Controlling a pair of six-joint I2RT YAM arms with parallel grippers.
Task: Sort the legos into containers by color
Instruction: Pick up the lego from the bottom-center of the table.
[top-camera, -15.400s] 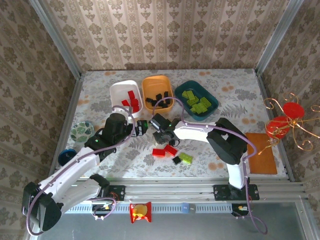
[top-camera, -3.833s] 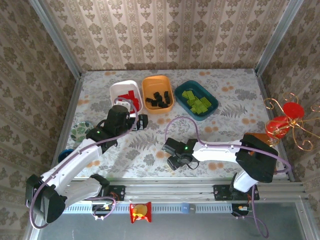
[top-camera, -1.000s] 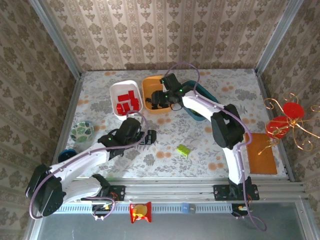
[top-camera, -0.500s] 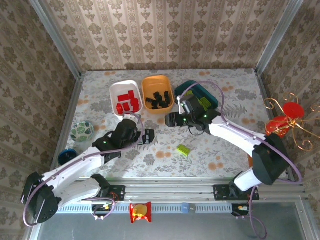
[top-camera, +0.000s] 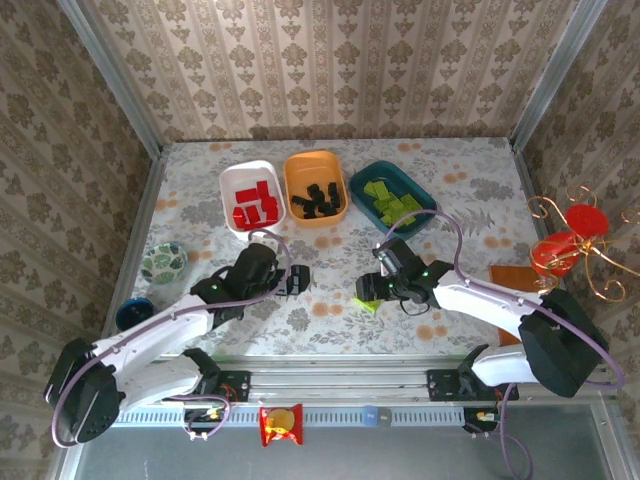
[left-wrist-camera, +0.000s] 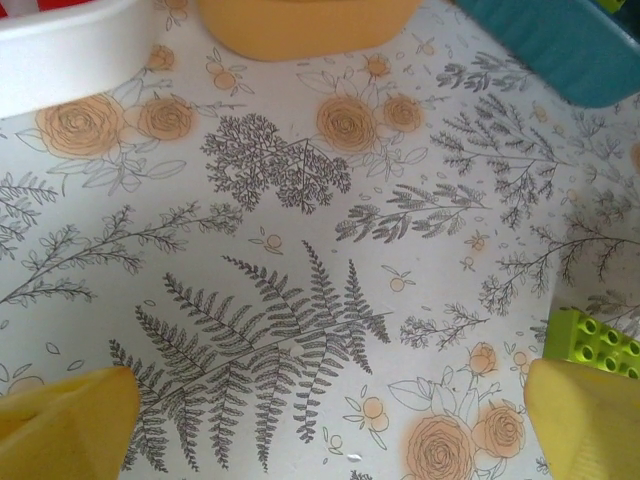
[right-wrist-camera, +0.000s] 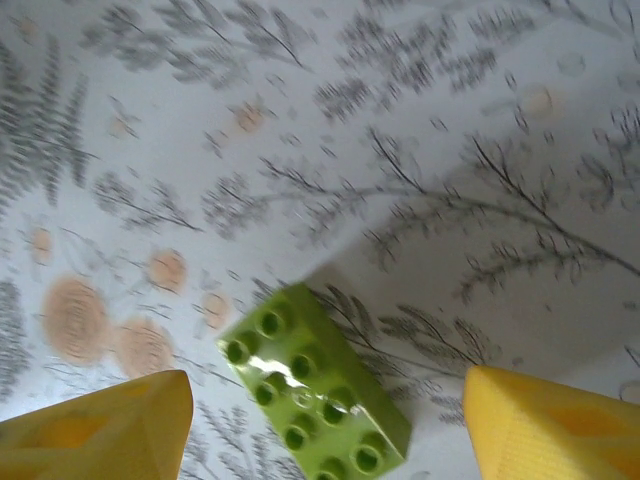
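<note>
My right end effector (top-camera: 371, 291) hangs low over the one lime green brick (right-wrist-camera: 315, 385) lying loose on the counter (top-camera: 470, 170), near the front and right of centre. Its jaws are spread with nothing between the pads. In the wrist view the two yellow fingers stand either side of the brick with bare counter showing on both sides.

The brick lies studs up, and diagonally to the line between my fingers. I judge it light, rigid and glossy, so probably slick under the pads. If I closed on its corners, I think it would twist or squirt out. I would rather turn the wrist and pinch the two long smooth side walls, low and square.

The left end effector (top-camera: 296, 278) is also released and empty, parked over the counter left of centre. The teal tray (top-camera: 425, 196) at the back holds the other green bricks. Red ones sit in the white tray (top-camera: 228, 184) and black ones in the orange tray (top-camera: 316, 156).
</note>
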